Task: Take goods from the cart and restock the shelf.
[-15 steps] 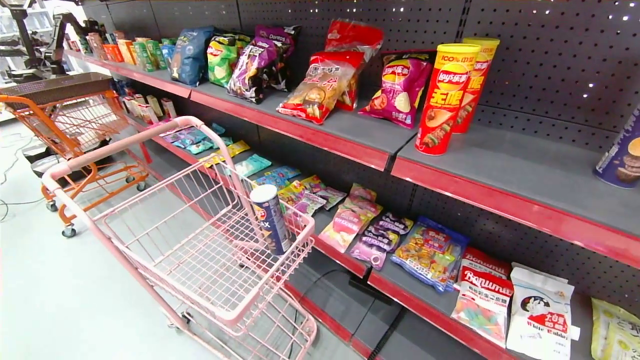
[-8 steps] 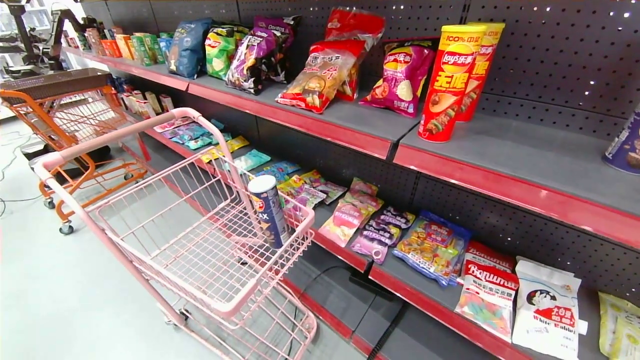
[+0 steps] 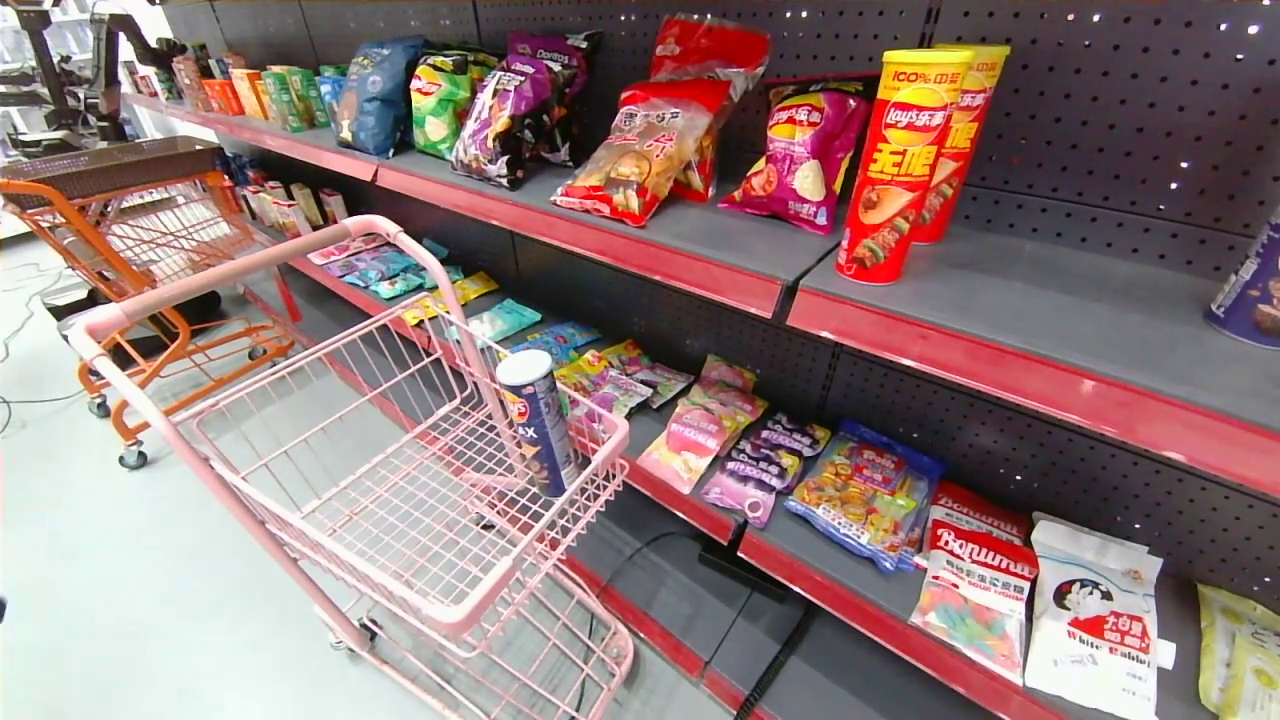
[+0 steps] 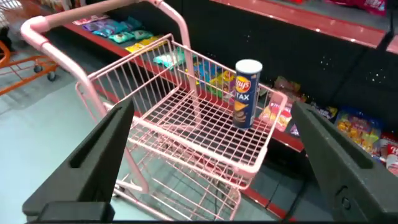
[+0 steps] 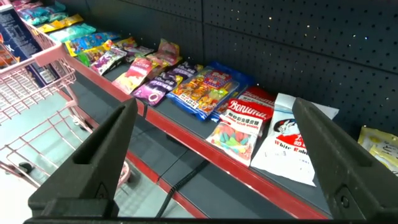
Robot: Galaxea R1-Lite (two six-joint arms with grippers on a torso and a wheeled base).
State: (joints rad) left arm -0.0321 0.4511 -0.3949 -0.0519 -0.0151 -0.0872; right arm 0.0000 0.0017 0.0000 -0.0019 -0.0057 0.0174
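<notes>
A pink wire cart [image 3: 470, 625] stands in front of the shelving. One dark blue chips can [image 3: 540, 420] stands upright in the basket's corner nearest the shelf. In the left wrist view my left gripper [image 4: 211, 109] hangs open above and short of the cart [image 4: 205, 158], with the can [image 4: 246, 93] framed between its fingers, well apart. My right gripper [image 5: 214, 106] is open and holds nothing, facing the lower shelf [image 5: 186, 134] with its candy bags. The upper shelf [image 3: 1000, 300] has bare grey room between two red chips cans [image 3: 895, 170] and a blue can [image 3: 1250, 290].
An orange cart [image 3: 150, 240] stands farther down the aisle on the left. Snack bags line the upper shelf's left part, and flat candy packs [image 3: 860, 505] cover the lower shelf. A black cable [image 3: 620, 580] runs under the shelving. Open floor lies left of the pink cart.
The head camera shifted a little a second ago, moving the whole picture. The cart, the can and the shelf goods have not moved.
</notes>
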